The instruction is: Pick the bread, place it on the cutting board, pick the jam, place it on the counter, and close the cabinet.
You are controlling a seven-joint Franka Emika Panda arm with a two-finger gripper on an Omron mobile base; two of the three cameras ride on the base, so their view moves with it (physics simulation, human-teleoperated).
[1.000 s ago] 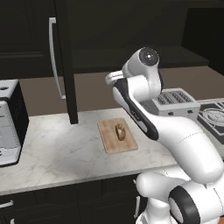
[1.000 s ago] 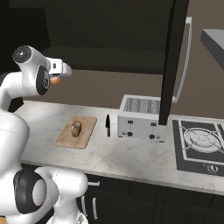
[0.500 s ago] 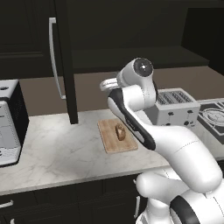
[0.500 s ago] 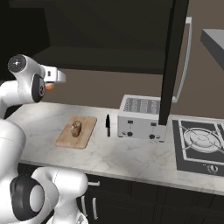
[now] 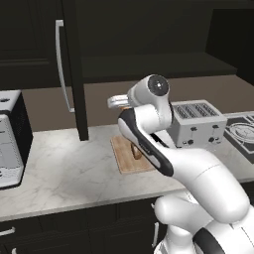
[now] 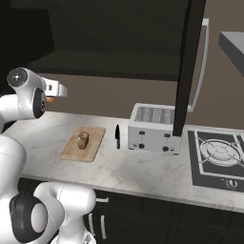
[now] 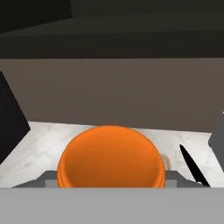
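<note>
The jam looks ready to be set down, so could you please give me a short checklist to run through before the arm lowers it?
1. Jam held in the gripper: ok; the orange jar sits right in front of the hand camera, above the counter.
2. Bread already on the cutting board: ok.
3. Bare counter available for the jar, left of the board: ok.
4. Knife away from the drop spot: ok; it lies between board and toaster.
5. Cabinet door closed: not ok; it stands open.
6. Grip secure on the jar: cannot tell.
</note>
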